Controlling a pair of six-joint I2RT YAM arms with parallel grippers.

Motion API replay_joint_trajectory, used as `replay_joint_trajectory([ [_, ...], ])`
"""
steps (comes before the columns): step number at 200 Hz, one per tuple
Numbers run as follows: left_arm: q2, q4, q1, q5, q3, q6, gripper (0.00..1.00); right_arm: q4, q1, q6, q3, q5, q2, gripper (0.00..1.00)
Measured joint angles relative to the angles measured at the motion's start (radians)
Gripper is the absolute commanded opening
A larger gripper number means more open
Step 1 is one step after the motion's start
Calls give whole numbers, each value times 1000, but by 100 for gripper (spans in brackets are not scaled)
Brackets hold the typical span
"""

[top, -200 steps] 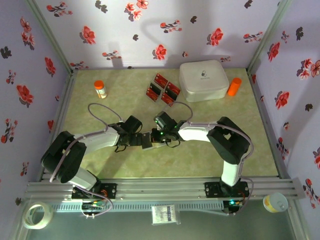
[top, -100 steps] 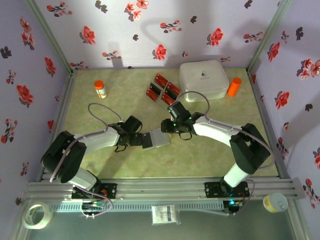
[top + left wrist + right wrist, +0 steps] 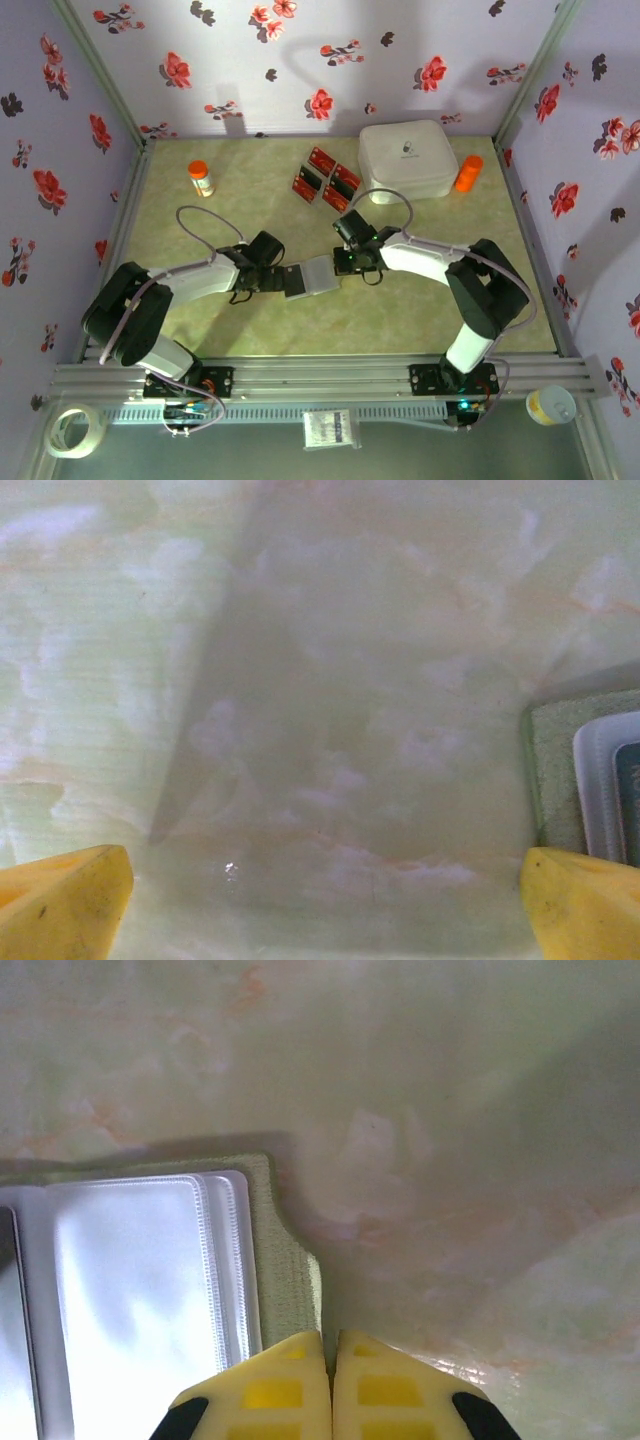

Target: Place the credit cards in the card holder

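Lying open, card holder sits beside right tool.

The surface looks like smooth marbled green laminate with a soft sheen and a few bright glints near the left gripper. Its jaws, like those of the right gripper, are yellow plastic, matt and faintly grainy. The card holder has a matt olive outside with a fine woven, cloth-like texture; inside it, the sleeves are clear glossy plastic that catches the light. The credit cards look smooth and stiff. The white box is smooth plastic with a dull shine. The walls are matt with a printed flower pattern, and the rail is ribbed bare metal.
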Motion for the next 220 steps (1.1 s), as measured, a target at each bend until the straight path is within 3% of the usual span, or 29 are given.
replay_joint_trajectory([
  [58, -37, -36, 61, 27, 60, 30, 100, 83, 0, 69, -119, -38, -69, 0],
  [98, -79, -36, 67, 116, 101, 29, 100, 113, 0, 99, -144, -45, -85, 2],
  [145, -88, -26, 19, 188, 149, 22, 100, 129, 0, 100, -146, -45, -85, 11],
  [194, -29, 25, -51, 204, 177, -1, 100, 135, 0, 122, -147, -45, -88, 24],
  [220, 10, 29, -65, 202, 177, -5, 100, 134, 0, 124, -147, -48, -114, 27],
])
